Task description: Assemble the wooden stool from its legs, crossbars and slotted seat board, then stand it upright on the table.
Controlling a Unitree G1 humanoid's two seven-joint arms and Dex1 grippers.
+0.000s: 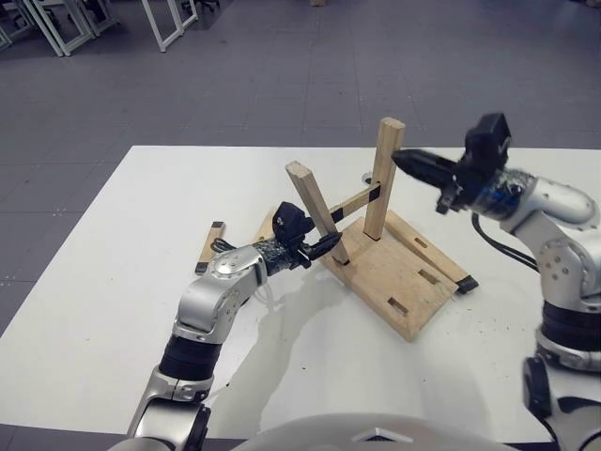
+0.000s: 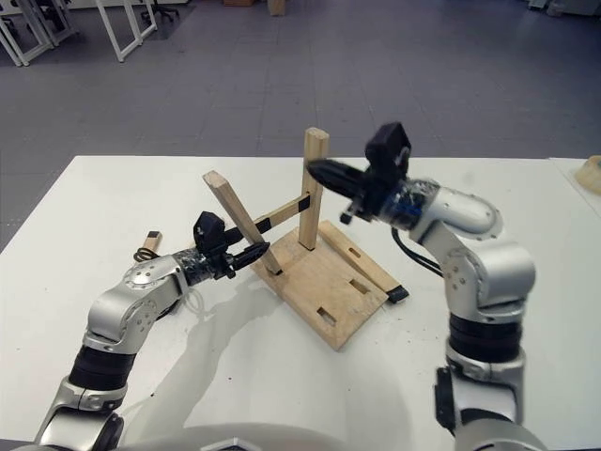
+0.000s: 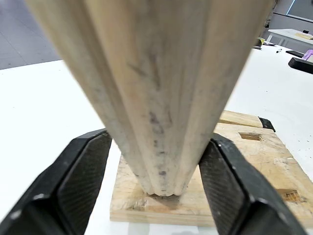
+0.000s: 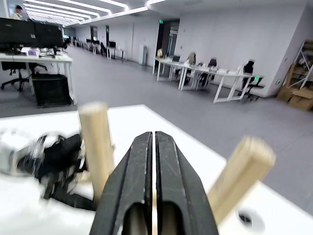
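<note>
Pinching tilted leg (image 1: 313, 199) low down in left gripper (image 1: 326, 247), probably steadying it; moving fast through the air, clear of upright leg (image 1: 383, 183), with right gripper (image 1: 402, 159) pressed together.

Bare wood leg (image 3: 156, 98) and seat board (image 1: 385, 268); matt white table (image 1: 113, 254).

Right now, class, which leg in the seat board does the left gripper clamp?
The tilted leg, clamped near its base by the left gripper; the upright leg stands ungripped.
</note>
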